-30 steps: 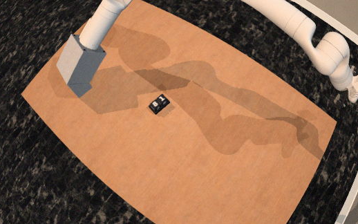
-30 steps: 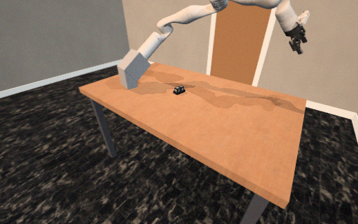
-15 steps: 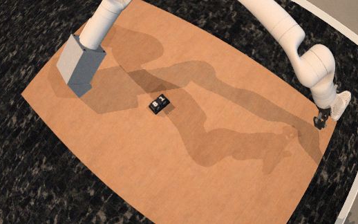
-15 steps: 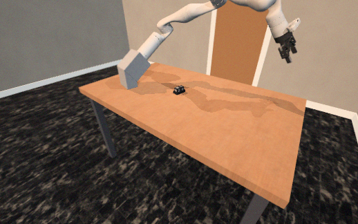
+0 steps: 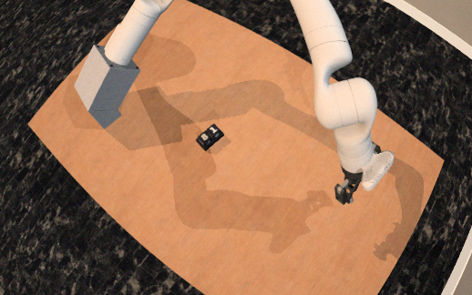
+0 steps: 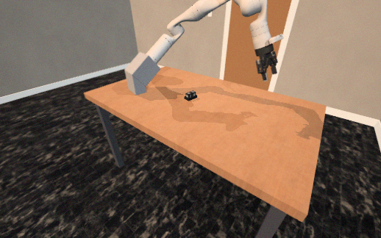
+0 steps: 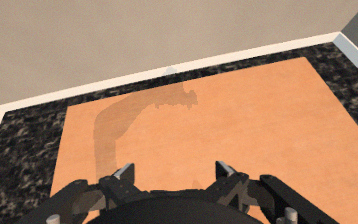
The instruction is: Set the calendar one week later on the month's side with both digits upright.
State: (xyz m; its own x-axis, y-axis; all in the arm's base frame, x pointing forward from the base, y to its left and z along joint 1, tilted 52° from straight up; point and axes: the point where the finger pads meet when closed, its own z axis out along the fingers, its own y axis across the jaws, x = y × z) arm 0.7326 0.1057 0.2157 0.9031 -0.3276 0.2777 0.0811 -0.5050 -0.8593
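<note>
A small black tray with two black number cubes stands near the middle of the wooden table. In the top view the left cube shows a white 8 or 0 on top and the right cube shows a 1. My gripper is open and empty. It hangs high above the table's far right part, well away from the calendar. The wrist view shows bare table, floor and wall, not the calendar.
The arm's grey base block stands on the table's far left corner. The table's edges drop to a dark patterned floor. A wall and a door stand behind the table.
</note>
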